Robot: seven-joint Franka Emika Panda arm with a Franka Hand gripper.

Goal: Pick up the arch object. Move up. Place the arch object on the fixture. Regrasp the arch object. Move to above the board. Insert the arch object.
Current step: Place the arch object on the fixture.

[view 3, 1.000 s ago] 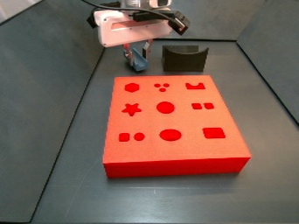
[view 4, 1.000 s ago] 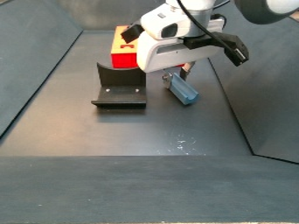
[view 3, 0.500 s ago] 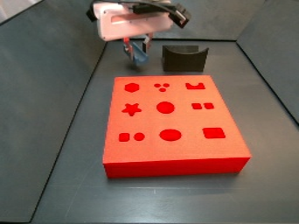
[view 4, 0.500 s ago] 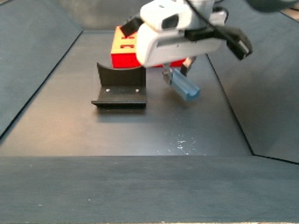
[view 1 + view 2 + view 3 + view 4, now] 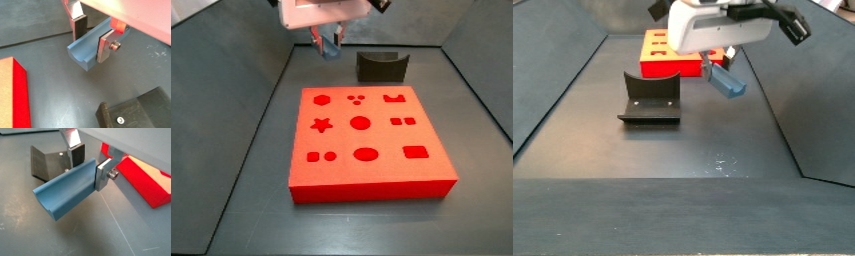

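My gripper [image 5: 92, 37] is shut on the arch object [image 5: 85, 50], a light blue block with a rounded groove along one face. Both wrist views show the silver fingers [image 5: 101, 174] clamping its long sides, with the free end [image 5: 57, 198] sticking out. In both side views the gripper [image 5: 720, 70] hangs well above the floor with the arch object [image 5: 728, 86] tilted below it. The dark fixture [image 5: 381, 66] stands on the floor beside it, to the right in one side view and lower left [image 5: 649, 98] in the other. The red board [image 5: 365, 140] lies flat, its cut-outs facing up.
Sloping dark walls [image 5: 251, 110] enclose the grey floor [image 5: 687, 150]. The board's edge [image 5: 19, 100] and the fixture's corner [image 5: 137, 112] lie below the gripper in a wrist view. The fixture [image 5: 48, 159] and board [image 5: 143, 180] flank the held piece.
The gripper has risen straight up with the arch object, lifting it off the floor near the fixture. Board and fixture have not moved.
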